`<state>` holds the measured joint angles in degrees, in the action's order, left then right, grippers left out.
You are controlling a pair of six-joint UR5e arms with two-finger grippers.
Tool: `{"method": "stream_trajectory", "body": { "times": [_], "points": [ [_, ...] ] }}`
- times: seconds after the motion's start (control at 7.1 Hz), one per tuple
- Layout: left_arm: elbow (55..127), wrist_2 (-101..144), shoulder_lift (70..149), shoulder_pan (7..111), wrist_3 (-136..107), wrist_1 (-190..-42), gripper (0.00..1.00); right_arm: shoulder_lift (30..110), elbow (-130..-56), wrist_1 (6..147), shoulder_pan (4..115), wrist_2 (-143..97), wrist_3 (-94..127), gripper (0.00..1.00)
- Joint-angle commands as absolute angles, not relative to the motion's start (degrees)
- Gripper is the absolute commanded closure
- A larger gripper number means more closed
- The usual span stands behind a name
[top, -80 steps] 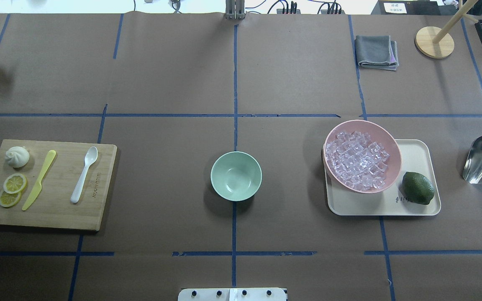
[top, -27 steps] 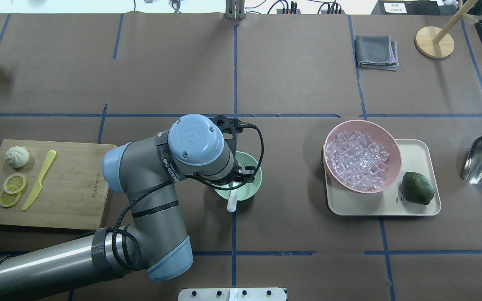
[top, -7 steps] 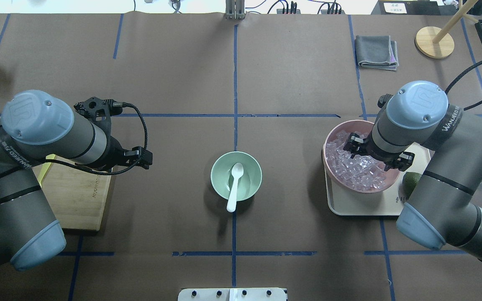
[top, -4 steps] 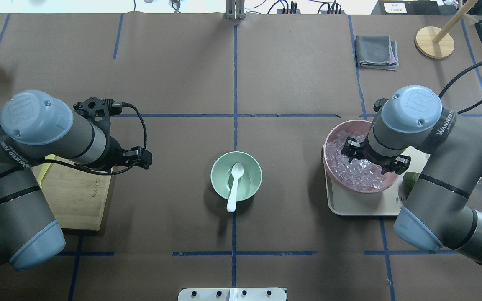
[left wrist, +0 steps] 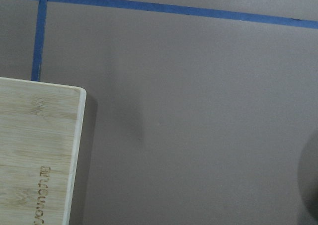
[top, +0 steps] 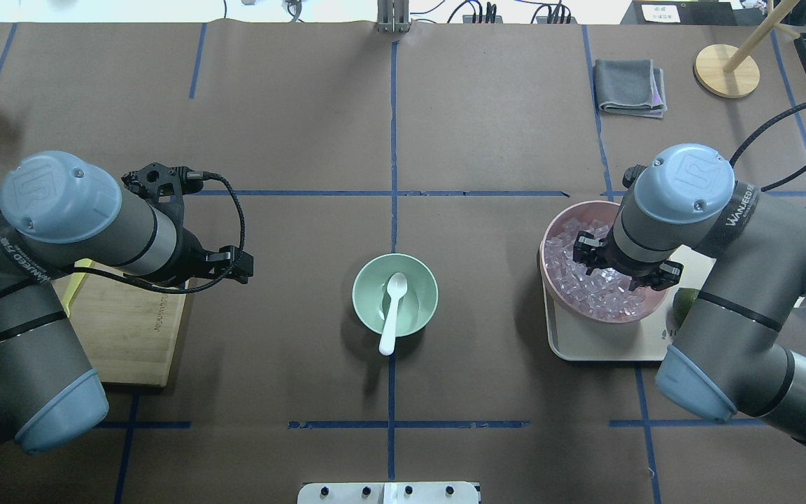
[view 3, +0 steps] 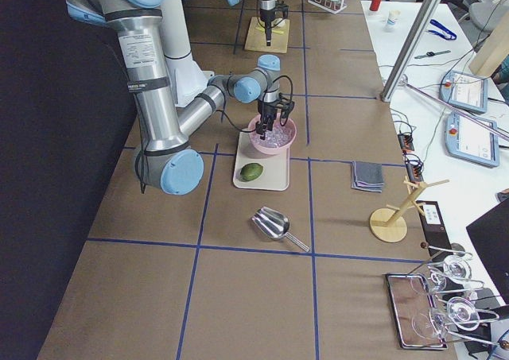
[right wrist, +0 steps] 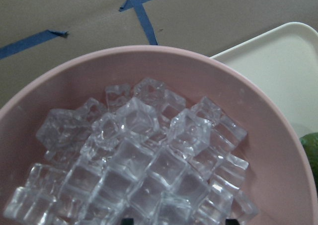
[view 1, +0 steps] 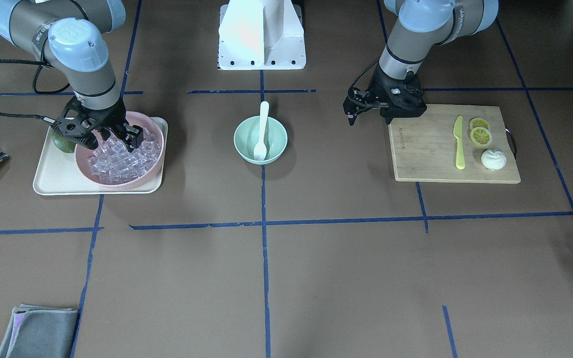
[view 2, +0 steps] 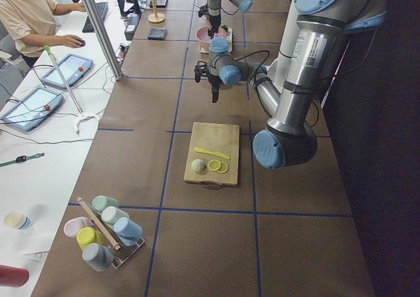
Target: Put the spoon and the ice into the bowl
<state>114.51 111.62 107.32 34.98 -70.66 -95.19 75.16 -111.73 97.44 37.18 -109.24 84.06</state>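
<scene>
2 grey arms (top: 133,245), pale-blue joint caps (top: 60,196), black cables (top: 238,210), white lettering (top: 739,206)

White spoon (top: 390,315), mint-green bowl (top: 369,297), clear ice (right wrist: 144,170), pink bowl (right wrist: 59,91), yellow knife (view 1: 459,144), brown table (top: 291,126)

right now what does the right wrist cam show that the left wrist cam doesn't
Only the right wrist view shows the ice heaped in the pink bowl, a corner of the tray and a sliver of avocado. Only the left wrist view shows a corner of the cutting board. Both show brown table covering with blue tape lines.
</scene>
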Motion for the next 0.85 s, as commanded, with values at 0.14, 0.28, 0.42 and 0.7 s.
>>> {"method": "stream_trajectory", "body": {
  "times": [0.14, 0.28, 0.42, 0.7],
  "points": [
    [114.52, 111.53, 107.31, 34.98, -70.66, -95.19, 0.01, 75.15, -111.71, 97.38, 37.18, -108.99, 84.11, 0.49],
    [114.52, 111.53, 107.31, 34.98, -70.66, -95.19, 0.01, 75.15, -111.71, 97.38, 37.26, -108.98, 84.11, 0.58],
    [114.43, 111.36, 107.31, 34.89, -70.84, -95.19, 0.01, 75.15, -111.71, 97.47, 37.53, -108.98, 84.20, 0.83],
    [114.43, 111.36, 107.31, 34.89, -70.84, -95.19, 0.01, 74.36, -112.23, 97.47, 38.84, -109.16, 84.46, 1.00]
  ]
}}
